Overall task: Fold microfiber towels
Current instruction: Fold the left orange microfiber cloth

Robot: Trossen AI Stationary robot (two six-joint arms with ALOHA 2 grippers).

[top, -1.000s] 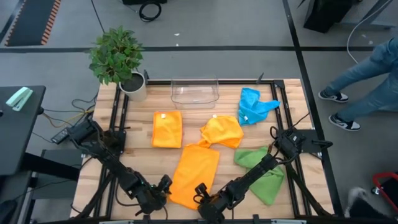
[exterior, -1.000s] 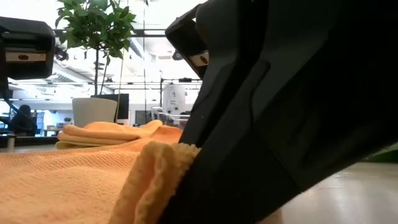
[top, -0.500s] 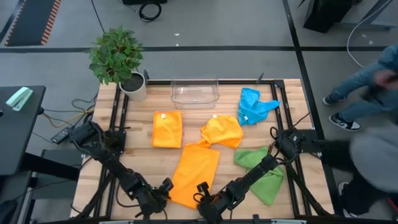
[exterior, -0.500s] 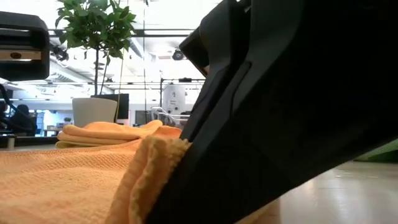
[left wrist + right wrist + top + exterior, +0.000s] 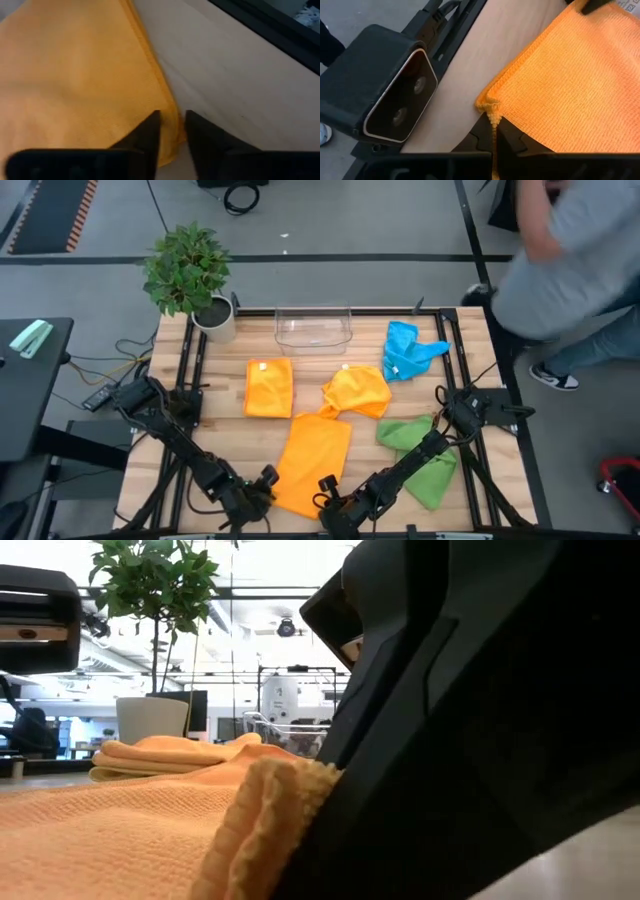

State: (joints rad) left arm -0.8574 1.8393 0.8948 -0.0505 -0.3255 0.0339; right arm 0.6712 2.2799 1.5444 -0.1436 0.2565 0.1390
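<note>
At the near edge of the pale wooden desk point(image 5: 225, 435), the right hand point(image 5: 494, 131) pinches one corner of the spread orange towel point(image 5: 312, 460), its fingers closed tight on a small bunch of the looped, nubbly weave. The left hand point(image 5: 172, 131) sits at the towel's other near corner, fingers narrowed around the stitched hem that passes between them; whether they already clamp it cannot be told. From desk level the cloth lies soft and grainy, with its lifted edge curling beside the dark arm.

Farther back, a crumpled orange towel point(image 5: 357, 392) touches the spread one's far corner, and a neatly folded orange rectangle point(image 5: 269, 387) lies to its left. A rumpled green towel point(image 5: 425, 458) lies partly under the right arm, and a bunched blue towel point(image 5: 406, 350) sits beyond it. At the far edge stands a clear plastic bin point(image 5: 313, 326); nothing shows inside it. A leafy potted plant point(image 5: 190, 275) occupies the far left corner. A person in grey point(image 5: 565, 255) passes beyond the desk.
</note>
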